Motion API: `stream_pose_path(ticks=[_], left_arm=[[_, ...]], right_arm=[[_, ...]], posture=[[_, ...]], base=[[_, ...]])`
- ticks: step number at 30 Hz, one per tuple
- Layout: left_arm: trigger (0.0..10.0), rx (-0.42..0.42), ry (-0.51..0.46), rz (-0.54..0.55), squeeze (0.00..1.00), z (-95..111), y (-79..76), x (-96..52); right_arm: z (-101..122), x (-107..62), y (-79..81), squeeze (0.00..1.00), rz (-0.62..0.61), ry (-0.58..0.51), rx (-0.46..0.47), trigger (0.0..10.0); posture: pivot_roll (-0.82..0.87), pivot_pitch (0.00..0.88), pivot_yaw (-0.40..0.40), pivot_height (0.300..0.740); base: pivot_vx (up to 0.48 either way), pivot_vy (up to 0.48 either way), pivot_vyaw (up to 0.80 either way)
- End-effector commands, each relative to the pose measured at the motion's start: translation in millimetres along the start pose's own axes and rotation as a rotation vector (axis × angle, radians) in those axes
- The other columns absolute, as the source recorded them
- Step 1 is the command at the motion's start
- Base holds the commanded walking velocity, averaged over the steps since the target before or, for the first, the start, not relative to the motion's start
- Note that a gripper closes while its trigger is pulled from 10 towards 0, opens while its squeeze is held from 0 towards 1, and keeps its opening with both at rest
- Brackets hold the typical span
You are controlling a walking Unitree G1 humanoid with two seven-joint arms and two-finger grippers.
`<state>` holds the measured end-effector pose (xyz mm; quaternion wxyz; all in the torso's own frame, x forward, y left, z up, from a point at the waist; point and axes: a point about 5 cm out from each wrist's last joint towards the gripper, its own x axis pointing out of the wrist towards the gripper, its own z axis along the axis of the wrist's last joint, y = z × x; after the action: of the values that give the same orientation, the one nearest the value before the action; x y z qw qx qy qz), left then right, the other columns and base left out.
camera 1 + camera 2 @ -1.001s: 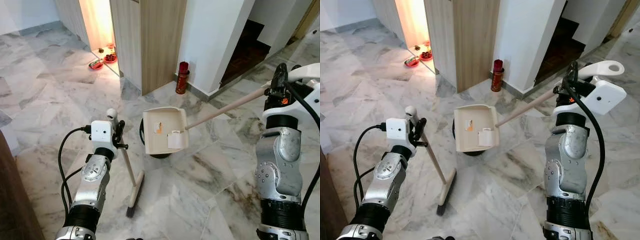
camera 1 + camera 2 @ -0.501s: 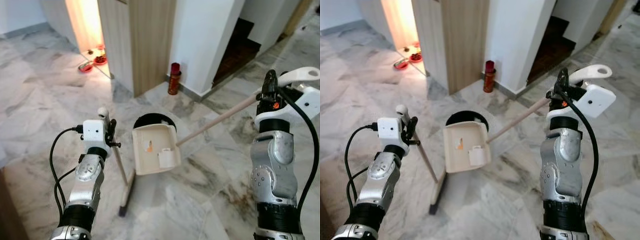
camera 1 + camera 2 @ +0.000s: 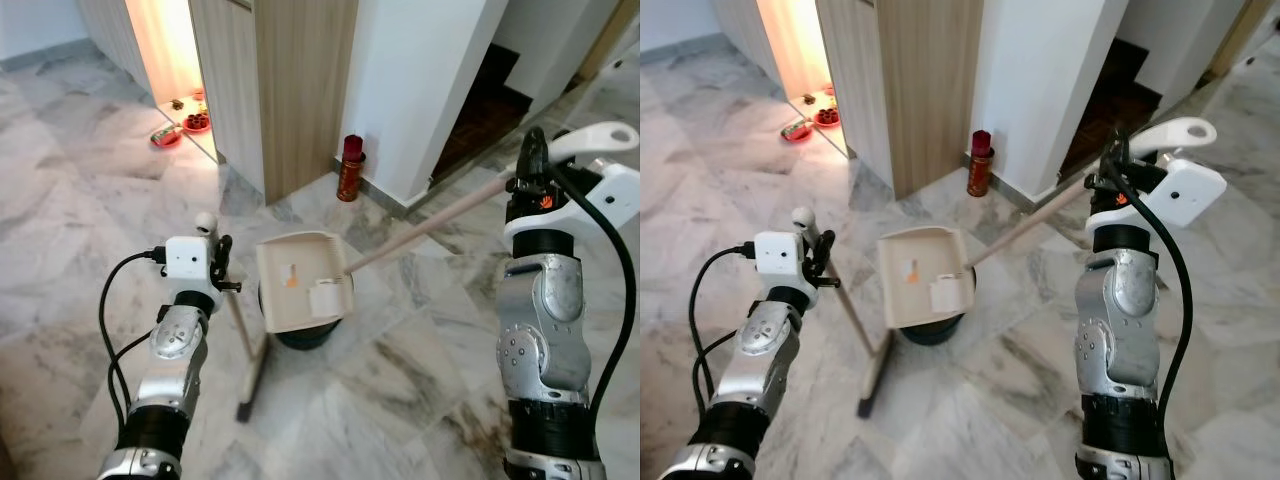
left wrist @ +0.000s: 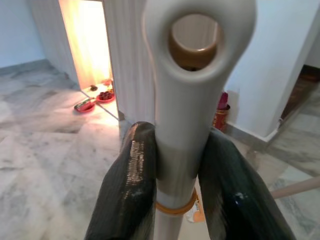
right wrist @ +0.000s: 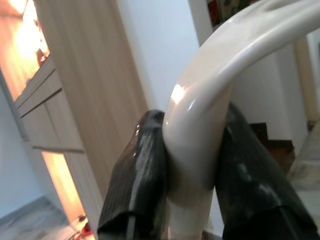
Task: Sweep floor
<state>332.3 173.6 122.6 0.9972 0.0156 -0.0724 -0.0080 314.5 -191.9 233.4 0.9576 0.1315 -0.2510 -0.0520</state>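
Note:
My left gripper point(image 4: 176, 165) is shut on the cream handle of a broom point(image 3: 243, 340), whose head rests on the marble floor to my front left. My right gripper point(image 5: 192, 150) is shut on the curved white grip of a long-handled dustpan point(image 3: 298, 281). The beige pan hangs tilted over a round black bin point(image 3: 302, 335) on the floor between my arms, and a white scrap point(image 3: 329, 297) lies in the pan's lower corner. The pan covers most of the bin.
A wooden cabinet point(image 3: 290, 90) and a white wall corner point(image 3: 425, 80) stand ahead, with a red can point(image 3: 348, 167) at the wall's foot. Red bowls point(image 3: 168, 134) lie in a lit doorway at far left. A dark stairway point(image 3: 485, 105) opens at the right.
The dustpan now leaves more of the bin's near side uncovered, still covering most of the bin. The view has shifted slightly. Both grips are unchanged.

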Motion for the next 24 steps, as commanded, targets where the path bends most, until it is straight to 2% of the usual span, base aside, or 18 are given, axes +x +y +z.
stream_pose_path(ticks=[1,4,24], left_arm=[[10.0,-0.005,-0.048,-0.027,0.00,9.1,-7.2,3.7],[10.0,-0.003,-0.047,-0.019,0.00,9.0,-6.0,4.1],[10.0,0.001,-0.045,-0.005,0.00,8.1,-3.7,3.6]], right_arm=[[18.7,3.9,1.9,0.00,0.014,-0.089,-0.004,10.0],[18.0,3.7,5.7,0.00,0.041,-0.086,-0.009,10.0],[17.1,3.9,7.6,0.00,0.059,-0.077,0.015,10.0]], posture=[[0.17,0.047,-0.063,0.740],[0.18,0.049,-0.066,0.740],[0.18,0.058,-0.071,0.740]], base=[[0.371,0.000,0.00],[0.370,0.000,0.45],[0.366,0.000,0.00]])
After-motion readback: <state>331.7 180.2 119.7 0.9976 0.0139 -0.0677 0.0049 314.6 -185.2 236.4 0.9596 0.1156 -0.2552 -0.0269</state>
